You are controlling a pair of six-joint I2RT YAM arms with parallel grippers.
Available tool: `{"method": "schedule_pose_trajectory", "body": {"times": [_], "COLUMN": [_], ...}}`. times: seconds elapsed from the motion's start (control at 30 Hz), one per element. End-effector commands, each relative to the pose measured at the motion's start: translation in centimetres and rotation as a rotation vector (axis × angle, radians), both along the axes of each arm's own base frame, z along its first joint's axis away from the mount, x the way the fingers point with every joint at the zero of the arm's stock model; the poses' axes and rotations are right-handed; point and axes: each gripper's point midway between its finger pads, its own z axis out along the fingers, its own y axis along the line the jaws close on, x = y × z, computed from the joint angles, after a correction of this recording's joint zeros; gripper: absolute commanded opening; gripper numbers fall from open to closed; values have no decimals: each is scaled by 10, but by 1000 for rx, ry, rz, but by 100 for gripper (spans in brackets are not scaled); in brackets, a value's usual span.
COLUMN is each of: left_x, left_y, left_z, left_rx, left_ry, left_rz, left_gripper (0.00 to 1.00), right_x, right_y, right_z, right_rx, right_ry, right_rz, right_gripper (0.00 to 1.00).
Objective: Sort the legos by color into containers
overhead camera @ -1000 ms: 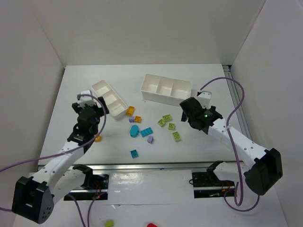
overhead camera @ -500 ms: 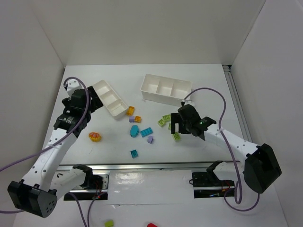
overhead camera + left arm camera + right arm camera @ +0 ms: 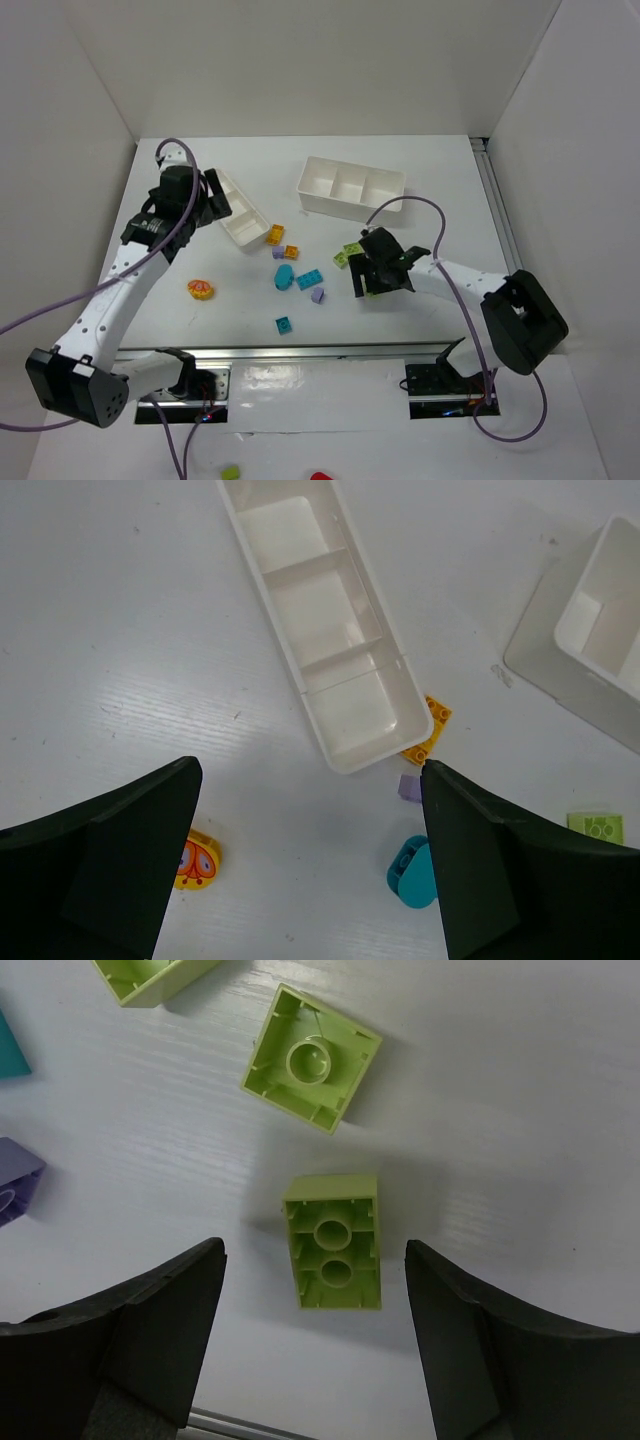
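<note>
Right gripper wide open, empty, straddling upturned lime green rectangular plastic brick: likely light, rigid, slick; pinch long sides.

The left arm reached up and forward along the left side, sharply bent at the elbow. Its wrist tipped the left claw downward, well above the counter. The claw's two dark fingers stood wide apart and held nothing. The right arm bent inward toward the middle, with its forearm low and almost level. The right claw pointed down at a slant, close to the counter, its fingers spread wide and empty.
</note>
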Motion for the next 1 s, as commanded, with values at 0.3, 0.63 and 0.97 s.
{"method": "schedule_pose_trajectory", "body": {"times": [0.3, 0.63, 0.97], "left_x": [2, -4, -49], "left_y": [-21, -12, 2], "left_z": [-15, -33, -78], "left_rx": [-10, -73, -112], "left_ry": [103, 229, 384], "left_rz": [-142, -95, 17], "left_gripper": [100, 100, 100], "right_x": [22, 122, 250], "right_y": [22, 39, 46], "right_z": [36, 146, 146], "right_rx": [22, 54, 11], "right_ry": [-100, -381, -477], "right_rz": [10, -84, -161], "right_gripper": [31, 31, 31]}}
